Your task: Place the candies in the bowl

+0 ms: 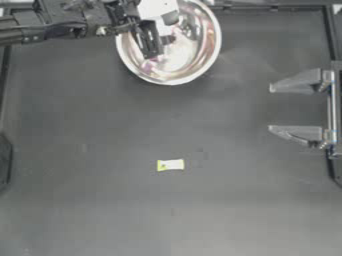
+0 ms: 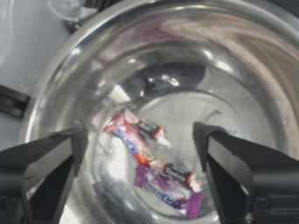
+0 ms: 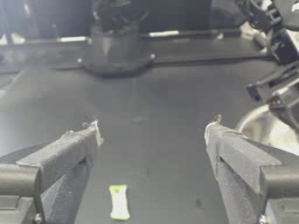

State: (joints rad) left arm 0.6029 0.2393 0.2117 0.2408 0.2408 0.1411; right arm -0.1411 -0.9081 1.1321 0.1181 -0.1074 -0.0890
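Overhead, the left gripper (image 1: pixel 148 41) hangs spread and empty over the bowl (image 1: pixel 200 60); its wrist camera alone shows red (image 2: pixel 130 140) and purple (image 2: pixel 166 194) candies inside. The right gripper (image 1: pixel 294 107), parked wide, idles near a yellow-green candy (image 1: pixel 170 165) on the dark table (image 1: pixel 100 200).

my left arm (image 1: pixel 60 20) is a chain of dark grey and black blocky links, with a bright white housing (image 1: pixel 157 10) near the wrist and a few pale fittings along it. the left gripper (image 2: pixel 140 144) ends in two thick black fingers (image 2: pixel 55 166) with flat grey inner faces and squared tips. the right gripper (image 3: pixel 152 135) has two grey wedge-shaped fingers (image 3: pixel 70 153), lighter along the top edges, each narrowing to a small pale tip. from above, its fingers look like light grey triangles fixed to a thin silvery rail (image 1: pixel 332 107).
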